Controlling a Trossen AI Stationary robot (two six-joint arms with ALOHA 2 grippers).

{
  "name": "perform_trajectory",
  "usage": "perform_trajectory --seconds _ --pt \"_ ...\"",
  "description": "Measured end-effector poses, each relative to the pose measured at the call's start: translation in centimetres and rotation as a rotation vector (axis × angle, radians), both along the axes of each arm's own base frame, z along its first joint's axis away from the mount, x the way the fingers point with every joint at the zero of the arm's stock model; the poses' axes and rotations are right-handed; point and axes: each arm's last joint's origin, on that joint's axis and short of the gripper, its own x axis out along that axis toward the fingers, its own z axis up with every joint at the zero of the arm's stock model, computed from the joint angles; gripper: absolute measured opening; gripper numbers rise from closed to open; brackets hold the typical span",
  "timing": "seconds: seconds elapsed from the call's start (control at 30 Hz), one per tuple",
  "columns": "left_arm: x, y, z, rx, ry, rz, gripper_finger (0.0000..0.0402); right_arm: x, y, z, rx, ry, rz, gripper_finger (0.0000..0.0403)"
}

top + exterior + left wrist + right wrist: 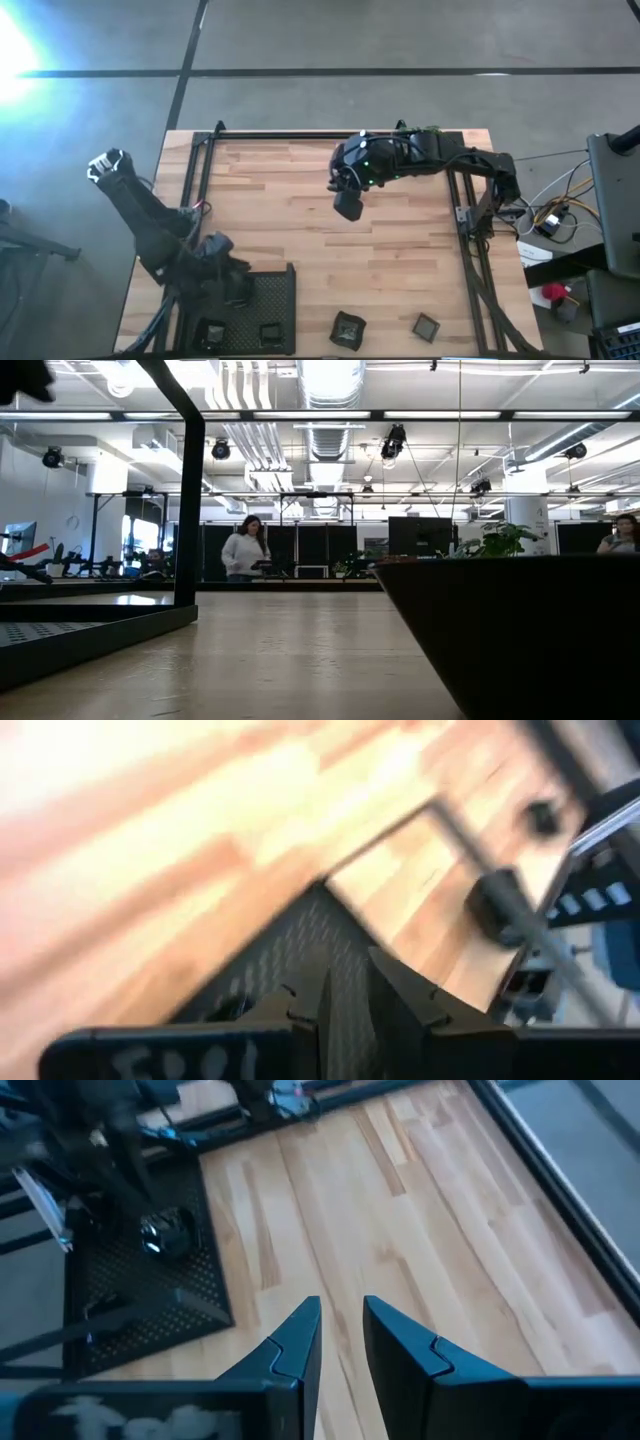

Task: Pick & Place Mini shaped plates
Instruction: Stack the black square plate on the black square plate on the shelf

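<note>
A black mesh tray (262,300) lies at the table's near left. Two mini plates (212,334) (270,334) rest on its mesh along the near edge. Two more dark mini plates, a wavy-edged one (348,329) and a small square one (427,325), rest flat on the wood near the near edge. My left gripper (228,272) (345,1005) hangs over the tray's left part, fingers a narrow gap apart, holding nothing. My right gripper (348,205) (340,1320) hovers above the table's middle, also narrowly open and empty, pointing toward the tray (140,1300).
A black frame (330,134) runs along the table's far edge and down both sides. Bare wood lies between the tray and the right arm. In the low view, a dark dish (520,640) fills the right foreground; a plant (500,540) and people (245,550) show beyond the table.
</note>
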Motion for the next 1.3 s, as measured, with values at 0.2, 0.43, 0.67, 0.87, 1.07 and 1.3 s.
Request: perform_trajectory --seconds 0.2,0.43,0.67,0.87,1.07,1.3 --pt "-0.5 1.2 2.9 0.133 -0.162 -0.019 0.0060 -0.7 -0.2 -0.4 0.043 0.065 -0.103 0.0072" --pt "-1.5 2.7 4.9 0.272 -0.243 -0.089 0.0060 -1.6 -0.7 -1.6 0.065 0.174 -0.335 0.0072" --pt "-2.4 4.0 5.6 0.339 -0.259 -0.131 0.0060 -1.9 -0.8 -2.3 0.139 0.224 -0.458 0.0072" --pt "-2.9 4.7 6.2 0.399 -0.279 -0.162 0.0060 -1.7 -1.9 -4.2 0.175 0.277 -0.557 0.0072" --pt "-3.4 5.2 6.6 0.403 -0.295 -0.172 0.0060 -1.5 -4.0 -6.4 0.227 0.352 -0.606 0.0072" --pt "-3.7 5.7 6.9 0.419 -0.326 -0.132 0.0060 -1.0 -7.8 -10.1 0.301 0.392 -0.574 0.0072"
